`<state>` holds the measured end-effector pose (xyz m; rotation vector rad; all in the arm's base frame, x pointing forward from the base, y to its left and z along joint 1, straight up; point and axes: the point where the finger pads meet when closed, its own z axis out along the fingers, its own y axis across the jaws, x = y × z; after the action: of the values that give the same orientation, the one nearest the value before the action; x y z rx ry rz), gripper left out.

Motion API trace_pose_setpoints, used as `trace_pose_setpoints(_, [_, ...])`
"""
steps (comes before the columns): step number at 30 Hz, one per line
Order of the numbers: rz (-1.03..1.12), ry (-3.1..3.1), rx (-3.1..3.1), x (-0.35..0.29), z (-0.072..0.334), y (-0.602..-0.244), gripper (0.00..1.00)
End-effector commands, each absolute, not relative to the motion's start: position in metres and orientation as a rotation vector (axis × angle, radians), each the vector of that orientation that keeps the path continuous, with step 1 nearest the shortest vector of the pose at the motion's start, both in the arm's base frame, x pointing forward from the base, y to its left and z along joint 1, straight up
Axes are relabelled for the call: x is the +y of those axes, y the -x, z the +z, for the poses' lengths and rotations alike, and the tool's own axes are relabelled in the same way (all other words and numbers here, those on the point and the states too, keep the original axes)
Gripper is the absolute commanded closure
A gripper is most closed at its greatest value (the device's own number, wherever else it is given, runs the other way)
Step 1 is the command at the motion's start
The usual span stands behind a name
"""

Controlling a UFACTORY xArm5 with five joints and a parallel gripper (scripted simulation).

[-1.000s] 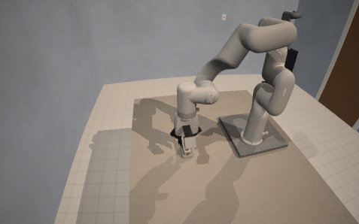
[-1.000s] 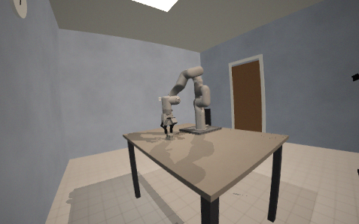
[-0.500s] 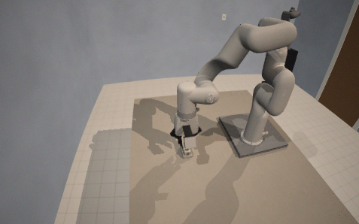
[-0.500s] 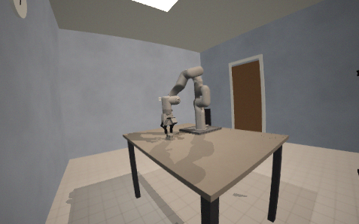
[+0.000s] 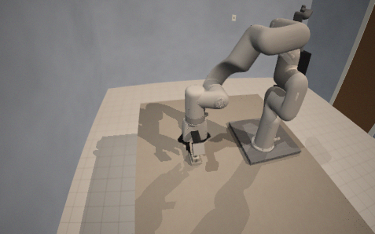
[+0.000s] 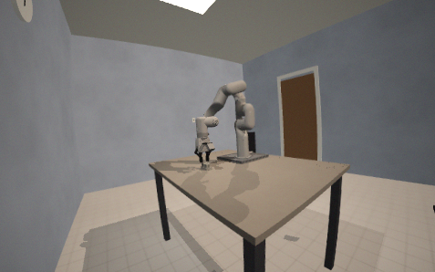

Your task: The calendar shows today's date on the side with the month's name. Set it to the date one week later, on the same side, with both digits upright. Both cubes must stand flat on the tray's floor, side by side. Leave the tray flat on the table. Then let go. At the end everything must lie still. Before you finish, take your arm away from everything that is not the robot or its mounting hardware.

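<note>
The calendar (image 5: 195,159) is a very small pale block on the brown table top, a little below the middle of the top view. Its tray, cubes and digits are too small to tell apart. It also shows as a speck in the exterior view (image 6: 205,167). My gripper (image 5: 194,154) points straight down right over it, with the fingertips at the calendar's top. The fingers stand about half apart, and I see nothing lifted between them. In the exterior view the gripper (image 6: 203,162) hangs just above the table near its far left corner.
The arm's base (image 5: 263,142) stands on a dark grey plate at the table's back right, close to the calendar. The table's left edge (image 5: 137,165) lies a short way left of the gripper. A brown door (image 6: 300,118) is in the far wall.
</note>
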<state>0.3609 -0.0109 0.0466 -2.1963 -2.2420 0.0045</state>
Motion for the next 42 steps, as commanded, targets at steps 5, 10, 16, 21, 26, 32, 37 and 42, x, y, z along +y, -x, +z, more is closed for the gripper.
trace_pose_setpoints(5, [0.001, 2.198, -2.244, -0.0109, 0.0476, -0.3621, 0.53])
trace_pose_setpoints(10, [0.001, 2.198, -2.244, -0.0109, 0.0476, -0.3621, 0.53])
trace_pose_setpoints(16, [0.001, 2.198, -2.244, -0.0109, 0.0476, -0.3621, 0.53])
trace_pose_setpoints(21, [0.001, 2.198, -2.244, -0.0109, 0.0476, -0.3621, 0.53])
trace_pose_setpoints(26, [0.001, 2.198, -2.244, -0.0109, 0.0476, -0.3621, 0.53])
trace_pose_setpoints(32, [0.001, 2.198, -2.244, -0.0109, 0.0471, -0.3621, 0.53])
trace_pose_setpoints(37, [0.001, 2.198, -2.244, -0.0109, 0.0433, -0.3620, 0.53])
trace_pose_setpoints(42, [0.001, 2.198, -2.244, -0.0109, 0.0393, -0.3619, 0.53])
